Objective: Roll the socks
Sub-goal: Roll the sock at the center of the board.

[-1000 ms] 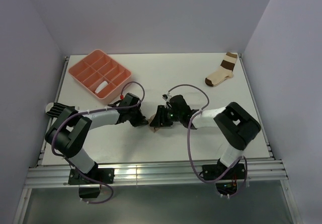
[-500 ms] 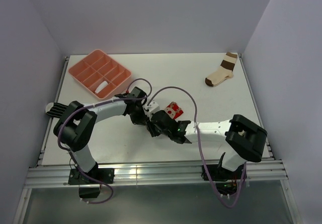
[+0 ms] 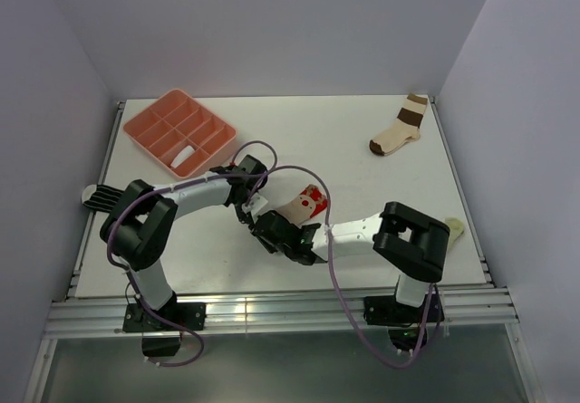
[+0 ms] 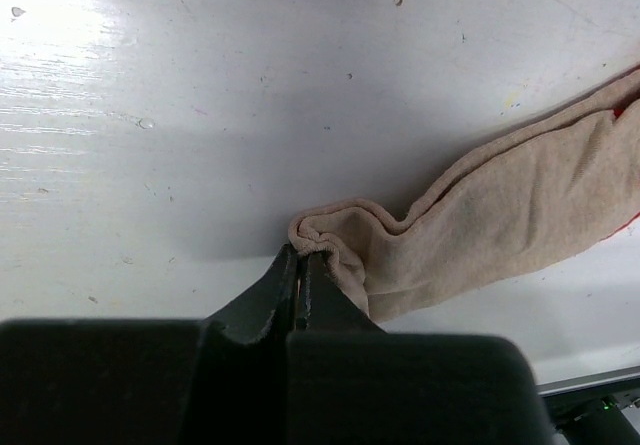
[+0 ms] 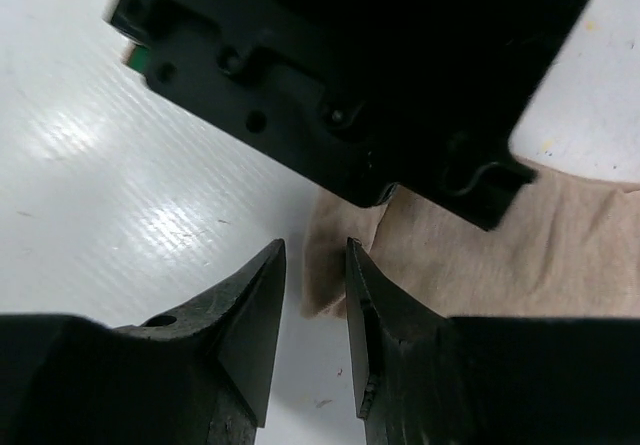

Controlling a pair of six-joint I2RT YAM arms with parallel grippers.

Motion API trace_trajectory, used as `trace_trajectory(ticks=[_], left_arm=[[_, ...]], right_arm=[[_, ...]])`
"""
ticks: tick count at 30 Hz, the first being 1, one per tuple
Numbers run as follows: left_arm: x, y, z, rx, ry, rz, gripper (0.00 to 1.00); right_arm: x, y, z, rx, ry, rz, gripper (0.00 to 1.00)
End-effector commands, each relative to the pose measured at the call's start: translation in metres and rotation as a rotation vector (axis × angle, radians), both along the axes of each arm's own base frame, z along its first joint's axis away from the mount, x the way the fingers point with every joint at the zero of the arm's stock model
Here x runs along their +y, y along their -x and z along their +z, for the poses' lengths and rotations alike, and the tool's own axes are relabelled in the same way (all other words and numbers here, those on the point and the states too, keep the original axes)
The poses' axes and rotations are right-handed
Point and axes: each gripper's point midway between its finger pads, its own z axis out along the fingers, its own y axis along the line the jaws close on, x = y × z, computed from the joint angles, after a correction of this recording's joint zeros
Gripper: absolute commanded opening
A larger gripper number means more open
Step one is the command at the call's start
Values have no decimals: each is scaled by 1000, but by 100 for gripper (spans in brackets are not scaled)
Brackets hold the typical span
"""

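Note:
A tan sock [image 3: 299,207] with a red end lies at the table's middle. In the left wrist view the tan sock [image 4: 490,220] runs off to the right, and my left gripper [image 4: 303,255] is shut on its bunched cuff edge. In the top view the left gripper [image 3: 253,206] sits at the sock's left end. My right gripper [image 3: 265,228] comes in from the right. Its jaws [image 5: 315,265] stand a little apart, with the sock's corner [image 5: 335,265] in the gap beyond the tips. A white-and-black sock [image 3: 90,194] pokes out under the left arm.
A pink compartment tray [image 3: 145,122] with a small white item stands at the back left. A cream sock with brown bands [image 3: 400,129] lies at the back right. A pale yellowish lump [image 3: 455,229] shows behind the right arm's elbow. The left gripper's black body [image 5: 360,65] fills the top of the right wrist view.
The right arm has swung toward the near left, bringing its gripper to the sock's cuff end, and its jaws have narrowed. The sock's red end has come into view. The left gripper stays shut.

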Motion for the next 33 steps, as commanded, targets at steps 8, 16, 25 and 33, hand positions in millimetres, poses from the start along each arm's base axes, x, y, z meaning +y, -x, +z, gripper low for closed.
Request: trace_trajectory(ticks=[8,16,25,33], left_arm=[[21,22,-19,89,-119,-30,1],[15,18,-4,55,-71,-9,1],[10,11,35,-44,39,118,20],[7,10,64,-169,210,214,69]], right_arm=[[4,-5,-22,-8,40,-11,36],[-28,-4,-60,22,173,-129,12],[-23,21,-42,236,-113,-91,0],[-13,35,-3,521,-501,15,0]])
